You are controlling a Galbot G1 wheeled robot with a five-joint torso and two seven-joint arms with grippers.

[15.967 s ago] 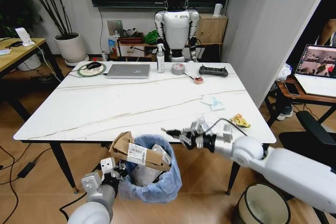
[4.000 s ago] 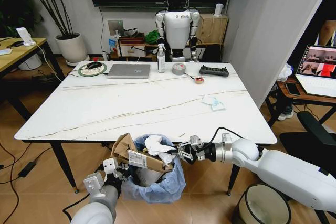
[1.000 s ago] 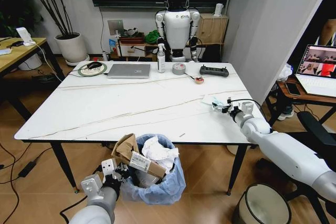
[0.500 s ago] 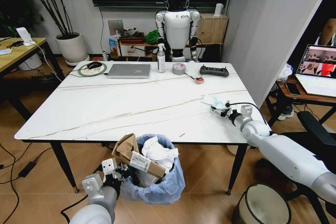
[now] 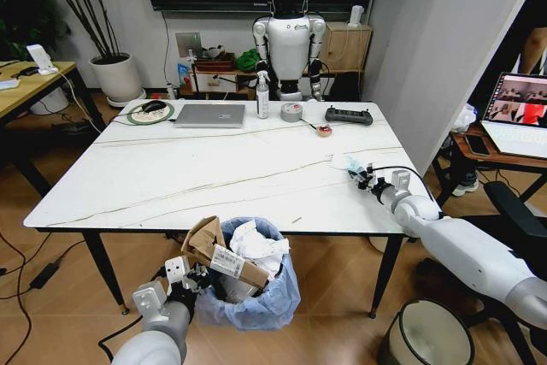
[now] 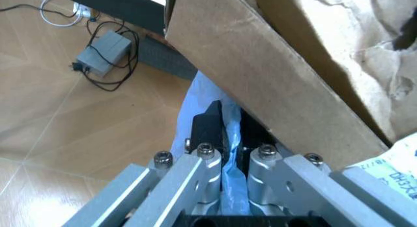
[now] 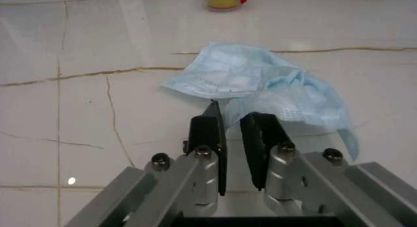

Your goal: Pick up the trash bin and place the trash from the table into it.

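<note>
We log: trash bin, lower centre, below the table edge, its blue bag rim clamped by our left gripper. Right gripper, centre right, fingers nearly together at a crumpled blue mask.

Bright even indoor light; wrist views soft.

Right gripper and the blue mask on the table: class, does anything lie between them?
Nothing visible does. The right gripper is at the mask's near edge on the table, fingertips narrowly apart beside it, with bare marble around.
</note>
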